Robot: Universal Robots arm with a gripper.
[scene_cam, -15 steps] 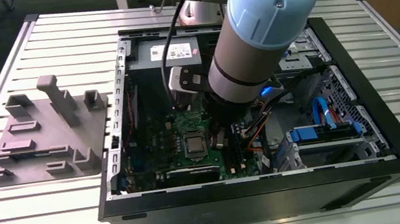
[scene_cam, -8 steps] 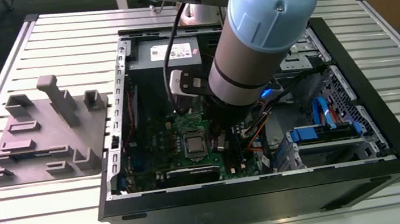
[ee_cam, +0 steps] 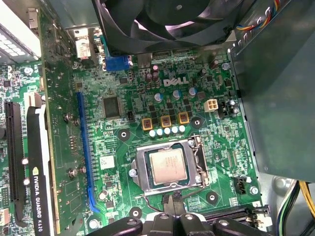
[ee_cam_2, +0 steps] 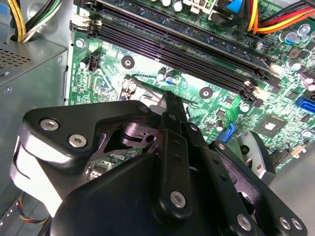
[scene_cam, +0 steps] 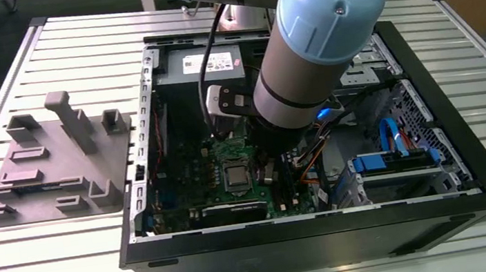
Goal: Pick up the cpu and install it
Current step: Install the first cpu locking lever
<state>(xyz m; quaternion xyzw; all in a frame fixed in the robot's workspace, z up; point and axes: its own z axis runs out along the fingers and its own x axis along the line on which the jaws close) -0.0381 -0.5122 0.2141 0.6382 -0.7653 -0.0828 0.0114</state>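
Slatted metal forms the desk [scene_cam: 44, 258] on which an open computer case [scene_cam: 470, 171] is laid, the arm [scene_cam: 316, 50] reaching down into it. Inside, the end effector [ee_cam: 173, 209] is poised just beside the metal-framed socket [ee_cam: 139, 169] on the green motherboard [ee_cam: 123, 142]; its fingers are closed. The cpu [ee_cam: 167, 166] is seen seated flat within that socket, a black fan [ee_cam: 162, 24] nearby, and a grey fixture plate [scene_cam: 52, 166] is set on the desk toward the exterior view's left.

cpu [ee_cam: 167, 166]: was silver-grey with a darker rim
motherboard [ee_cam: 123, 147]: was green
long slot [ee_cam: 83, 147]: was blue
claw [ee_cam: 171, 210]: was black
table [scene_cam: 46, 271]: was white, ribbed
fixture plate [scene_cam: 52, 166]: was grey
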